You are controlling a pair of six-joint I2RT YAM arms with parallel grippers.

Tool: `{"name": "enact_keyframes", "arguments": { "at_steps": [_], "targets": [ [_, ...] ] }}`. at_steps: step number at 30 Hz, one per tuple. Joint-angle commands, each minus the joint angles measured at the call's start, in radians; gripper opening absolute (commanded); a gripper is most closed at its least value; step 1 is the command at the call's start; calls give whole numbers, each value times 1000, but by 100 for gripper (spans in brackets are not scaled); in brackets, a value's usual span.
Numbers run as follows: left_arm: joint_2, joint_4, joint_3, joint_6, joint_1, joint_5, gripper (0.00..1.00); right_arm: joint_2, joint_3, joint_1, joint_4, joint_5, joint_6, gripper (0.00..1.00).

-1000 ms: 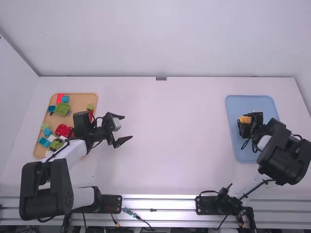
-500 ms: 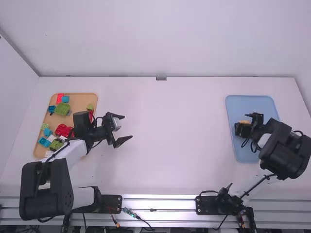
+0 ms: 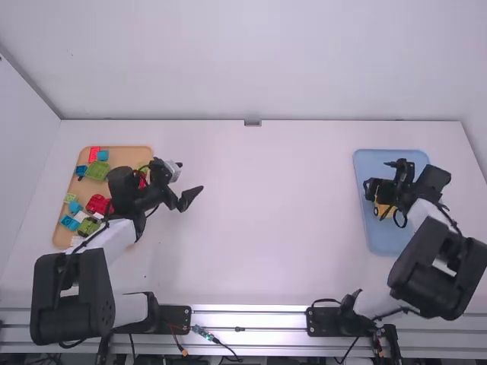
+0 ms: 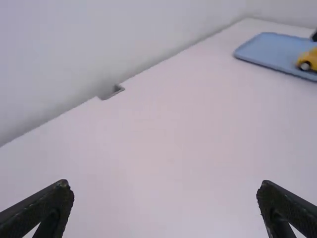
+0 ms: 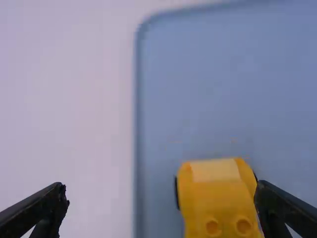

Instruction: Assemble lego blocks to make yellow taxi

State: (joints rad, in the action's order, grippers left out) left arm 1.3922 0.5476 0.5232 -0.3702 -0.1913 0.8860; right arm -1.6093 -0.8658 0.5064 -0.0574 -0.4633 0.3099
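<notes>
One yellow car (image 5: 218, 198) in blue tray (image 3: 388, 239) | coloured blocks (image 3: 97, 170) in tan tray (image 3: 128, 157)

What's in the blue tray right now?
A yellow toy car, with the open right gripper close by. Whatever lies directly beneath the car on the tray is hidden.

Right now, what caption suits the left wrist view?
Beyond the open left gripper, a yellow toy car sits on a blue tray across the white table.

Yellow car (image 4: 308, 61) on blue tray (image 4: 270, 48), 2 black fingers (image 4: 47, 208) apart
</notes>
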Motion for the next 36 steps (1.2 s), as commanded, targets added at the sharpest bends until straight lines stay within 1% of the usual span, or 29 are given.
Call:
{"name": "enact_keyframes", "arguments": {
  "at_steps": [1, 4, 5, 10, 14, 16, 19, 21, 27, 34, 36],
  "targets": [
    [-50, 5, -2, 190, 12, -95, 99, 87, -38, -57, -52, 23, -29, 99],
    [-103, -71, 28, 207, 16, -140, 99, 136, -72, -121, -125, 113, -87, 99],
    [-143, -172, 66, 211, 15, -191, 99, 161, -101, -164, -175, 159, -116, 99],
    [-225, -520, 230, 214, 16, -351, 99, 205, -198, -294, -310, 235, -140, 99],
    [-249, -726, 363, 224, 14, -412, 99, 206, -290, -385, -396, 297, -232, 99],
    [-256, -780, 408, 214, 14, -457, 99, 206, -327, -421, -439, 315, -235, 99],
    [-262, -813, 459, 214, 23, -483, 99, 206, -381, -480, -504, 315, -232, 99],
    [-263, -817, 473, 219, 27, -483, 99, 206, -397, -507, -515, 315, -231, 99],
    [-320, -759, 419, 276, 86, -541, 93, 261, -345, -506, -460, 371, -286, 93],
    [-426, -653, 314, 370, 191, -647, 83, 358, -248, -506, -364, 463, -310, 84],
    [-459, -620, 280, 370, 191, -680, 80, 387, -219, -506, -334, 463, -310, 81]
  ]
}}
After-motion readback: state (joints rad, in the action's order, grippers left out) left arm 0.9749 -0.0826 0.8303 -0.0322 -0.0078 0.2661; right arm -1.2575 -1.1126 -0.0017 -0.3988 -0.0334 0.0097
